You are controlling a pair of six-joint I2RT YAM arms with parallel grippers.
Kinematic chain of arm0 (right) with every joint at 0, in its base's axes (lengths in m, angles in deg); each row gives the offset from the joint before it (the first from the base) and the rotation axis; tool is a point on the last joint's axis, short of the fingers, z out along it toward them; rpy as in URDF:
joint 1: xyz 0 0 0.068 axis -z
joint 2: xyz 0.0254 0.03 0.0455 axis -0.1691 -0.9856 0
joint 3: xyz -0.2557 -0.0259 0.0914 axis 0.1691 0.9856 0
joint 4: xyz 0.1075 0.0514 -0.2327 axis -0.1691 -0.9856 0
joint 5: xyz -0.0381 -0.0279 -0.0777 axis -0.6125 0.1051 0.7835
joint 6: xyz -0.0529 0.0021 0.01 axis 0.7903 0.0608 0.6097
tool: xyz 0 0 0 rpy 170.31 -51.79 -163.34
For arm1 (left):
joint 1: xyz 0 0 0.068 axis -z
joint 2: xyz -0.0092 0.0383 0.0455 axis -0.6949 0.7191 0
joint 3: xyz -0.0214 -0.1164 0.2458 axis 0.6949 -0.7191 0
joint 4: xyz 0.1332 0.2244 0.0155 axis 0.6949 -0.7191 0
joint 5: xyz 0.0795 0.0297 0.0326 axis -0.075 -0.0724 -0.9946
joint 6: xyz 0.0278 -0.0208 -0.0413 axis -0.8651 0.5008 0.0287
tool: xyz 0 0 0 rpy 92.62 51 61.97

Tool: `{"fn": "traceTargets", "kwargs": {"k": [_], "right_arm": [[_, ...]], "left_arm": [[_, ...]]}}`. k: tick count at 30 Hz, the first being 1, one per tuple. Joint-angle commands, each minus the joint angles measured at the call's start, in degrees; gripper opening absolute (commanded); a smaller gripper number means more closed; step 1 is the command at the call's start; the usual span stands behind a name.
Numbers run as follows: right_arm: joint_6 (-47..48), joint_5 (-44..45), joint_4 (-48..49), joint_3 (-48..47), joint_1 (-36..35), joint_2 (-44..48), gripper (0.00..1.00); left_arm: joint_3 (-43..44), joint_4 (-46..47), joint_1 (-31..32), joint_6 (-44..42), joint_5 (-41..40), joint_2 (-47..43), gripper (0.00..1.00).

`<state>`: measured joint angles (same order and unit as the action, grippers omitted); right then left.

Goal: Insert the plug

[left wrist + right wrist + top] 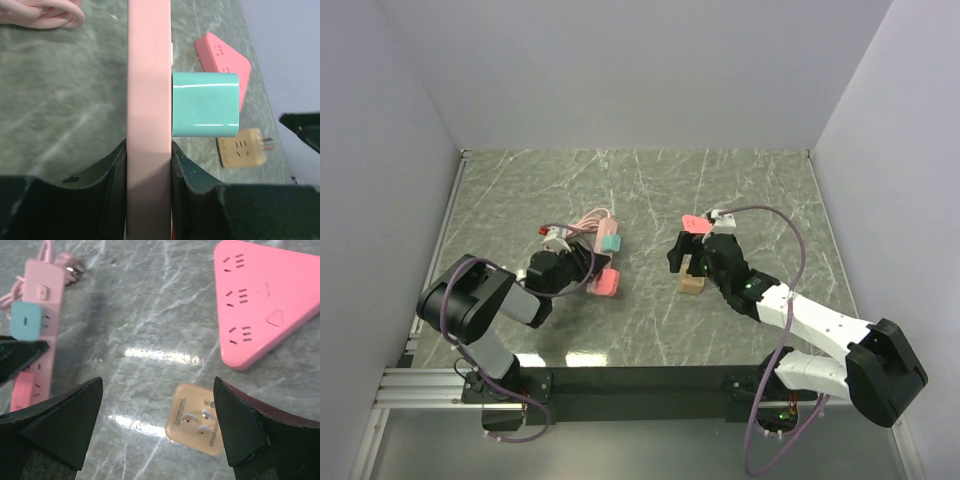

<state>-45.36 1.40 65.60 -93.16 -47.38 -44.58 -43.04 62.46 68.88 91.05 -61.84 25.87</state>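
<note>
Claws of mine are both hanging low over the green marble table (140,305): my left claw (148,150) is squeezing the long pink power strip (148,75) by its sides, and my right claw (157,390) is gaping wide, holding nothing. The pink triangular socket (260,295) is lying just ahead of it. The teal plug (205,104) is sitting on the strip's face, just past my left fingers, and the tan adapter (197,420) is lying below my right claw.

Right gripper (157,390) spread wide, its 2 dark fingers (60,415) filling the bottom corners. Beige adapter (196,419) lies flat on marble table (150,305) between them, nearer the right one, 3 prongs up. Pink triangle socket (260,300) top right, 3 outlet groups. Pink strip (52,315) at left with teal plug (26,320) seated in it. Dark wedge (20,352) overlaps strip just below plug. Pink cord (47,250) top left.
</note>
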Motion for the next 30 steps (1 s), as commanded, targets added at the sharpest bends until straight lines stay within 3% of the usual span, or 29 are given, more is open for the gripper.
{"fn": "traceTargets", "kwargs": {"k": [1,4,6,7,11,16,19,25,28,29,30], "right_arm": [[-1.3,4.6,-3.3,0.8,-0.5,1.4,0.97],[-2.2,5.5,-4.4,1.9,-0.5,1.1,0.97],[-2.6,6.1,-4.7,2.7,-0.6,1.3,0.98],[-3.0,6.2,-4.7,3.0,-0.5,1.3,0.97],[-3.7,6.3,-5.9,4.1,-0.8,1.7,0.98],[-3.5,6.3,-5.6,3.6,-1.0,-0.5,0.98],[-3.4,6.4,-5.3,3.2,-1.0,-2.3,0.98],[-2.8,5.4,-1.2,1.3,-1.0,-8.7,0.95],[-2.3,4.9,0.9,0.8,-1.0,-11.0,0.85],[-2.0,4.3,1.1,0.2,-1.0,-11.7,0.71],[-1.4,4.1,1.3,-0.3,-1.0,-11.8,0.64]], "left_arm": [[3.2,-1.5,-2.4,-0.9,-3.4,0.0,0.00],[4.6,-5.1,-2.8,-2.6,-6.9,-0.5,0.01],[5.8,-10.2,-2.9,-4.0,-9.0,-1.5,0.10],[6.1,-11.6,-2.9,-5.0,-10.7,-1.7,0.27],[5.7,-14.1,-2.9,-6.2,-12.0,-3.6,0.60],[5.9,-14.9,-2.9,-6.7,-13.7,-3.9,0.87],[5.8,-14.4,-2.8,-7.0,-13.4,-4.6,0.94],[4.7,-16.3,-2.0,-10.7,-16.4,-10.9,0.98],[3.1,-16.1,-0.8,-13.3,-18.6,-15.6,0.99],[2.3,-15.9,-0.4,-14.1,-18.8,-17.9,0.99],[1.9,-15.5,0.2,-14.9,-18.8,-19.0,0.99]]}}
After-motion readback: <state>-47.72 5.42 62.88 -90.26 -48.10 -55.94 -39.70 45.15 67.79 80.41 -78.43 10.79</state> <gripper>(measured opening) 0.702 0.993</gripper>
